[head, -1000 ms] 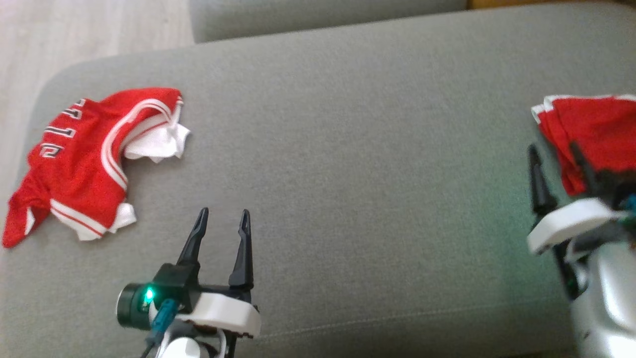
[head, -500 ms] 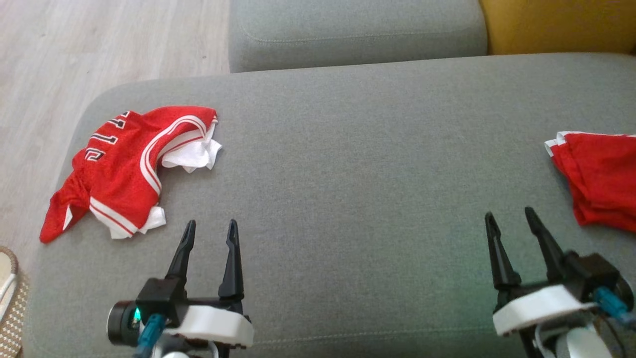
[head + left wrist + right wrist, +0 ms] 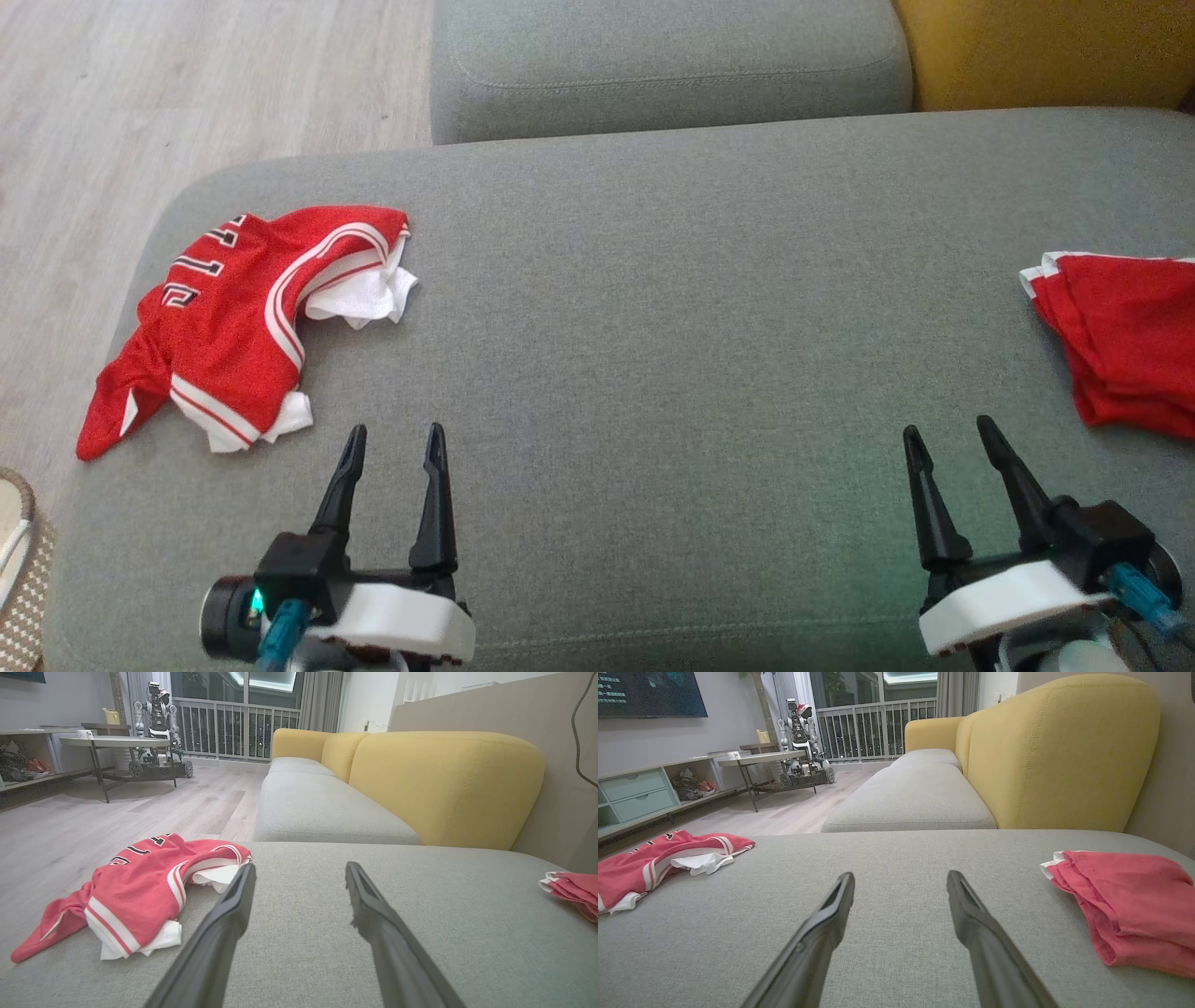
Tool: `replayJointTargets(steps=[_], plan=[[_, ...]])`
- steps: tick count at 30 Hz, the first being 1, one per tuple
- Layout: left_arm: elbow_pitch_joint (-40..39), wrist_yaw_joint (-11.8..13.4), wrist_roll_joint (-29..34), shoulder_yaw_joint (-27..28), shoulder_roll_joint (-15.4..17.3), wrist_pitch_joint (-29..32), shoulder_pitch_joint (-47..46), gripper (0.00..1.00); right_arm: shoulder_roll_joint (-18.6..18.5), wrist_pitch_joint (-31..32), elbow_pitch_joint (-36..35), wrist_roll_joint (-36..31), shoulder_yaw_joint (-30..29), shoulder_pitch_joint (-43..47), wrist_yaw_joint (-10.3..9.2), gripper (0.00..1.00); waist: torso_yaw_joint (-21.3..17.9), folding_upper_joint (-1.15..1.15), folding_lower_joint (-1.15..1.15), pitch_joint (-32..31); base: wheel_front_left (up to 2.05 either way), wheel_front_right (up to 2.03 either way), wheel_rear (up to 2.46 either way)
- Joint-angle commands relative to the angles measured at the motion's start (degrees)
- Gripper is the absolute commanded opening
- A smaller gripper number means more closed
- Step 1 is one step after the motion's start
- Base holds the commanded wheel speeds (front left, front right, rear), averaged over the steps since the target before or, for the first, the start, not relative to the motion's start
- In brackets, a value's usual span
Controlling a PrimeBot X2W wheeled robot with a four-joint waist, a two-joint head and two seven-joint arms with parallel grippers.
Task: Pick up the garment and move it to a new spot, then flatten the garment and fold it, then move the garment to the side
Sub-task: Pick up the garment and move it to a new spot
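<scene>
Where the head view meets its bottom edge, the left tool (image 3: 396,431) sits at lower left and the right tool (image 3: 948,427) at lower right. Each has its two long dark fingers spread apart with nothing between them, pointing up the frame over the broad grey fabric sofa seat (image 3: 653,392). The tips do not touch the cloth. At the far lower left corner a woven beige edge (image 3: 23,579) shows on the floor; what it belongs to is unclear.

Just up and left of the left tool lies the crumpled red jersey with white stripes and black-and-white lettering (image 3: 224,317). It is bunched near the seat's rounded left end, with white lining spilling out at its upper right. Up and right of the right tool, cut by the frame's right edge, lies the folded red garment with a white hem (image 3: 1120,345). Plain grey fabric lies between each tool and its nearest garment.

Farther up are a second grey seat cushion (image 3: 663,65) at upper centre, a yellow upholstered backrest (image 3: 1046,47) at upper right and pale wood plank floor (image 3: 187,93) at upper left. Deep in the left wrist view, a dark-legged table (image 3: 117,742) and another wheeled robot (image 3: 159,723) stand before a railed window.
</scene>
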Motion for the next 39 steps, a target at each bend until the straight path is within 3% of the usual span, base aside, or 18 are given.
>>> replayJointTargets(steps=[1,11,16,32,39], plan=[[-1.72,0.61,0.69,1.9,-0.15,-0.7,-1.66,1.0,-0.21,-0.53,-2.0,0.37,1.57,-1.52,-0.02,1.0,-0.01,0.0,0.0,-0.02,0.0,0.0,0.0],[-0.91,0.43,0.91,2.07,-0.15,-0.7,-1.72,1.0,-0.2,-0.53,-1.85,0.8,1.94,-0.7,-0.02,1.0,0.31,0.0,0.0,0.1,0.0,0.0,0.0],[-0.65,0.54,1.57,1.94,-0.15,-0.7,-2.01,1.0,-0.2,-0.53,-1.68,1.69,2.51,-0.37,-0.02,1.0,2.33,0.0,0.0,0.08,0.0,0.0,0.0],[-1.66,1.54,1.59,0.95,-0.15,-0.7,-1.69,1.0,-0.19,-0.53,-2.45,2.68,2.92,1.4,-0.02,1.0,17.66,0.0,0.0,0.87,0.0,0.0,0.0],[-2.38,1.79,1.68,0.95,-0.15,-0.7,-1.46,1.0,-0.19,-0.53,-2.7,2.61,3.18,1.47,-0.02,1.0,22.47,0.0,0.0,1.53,0.0,0.0,0.0]])
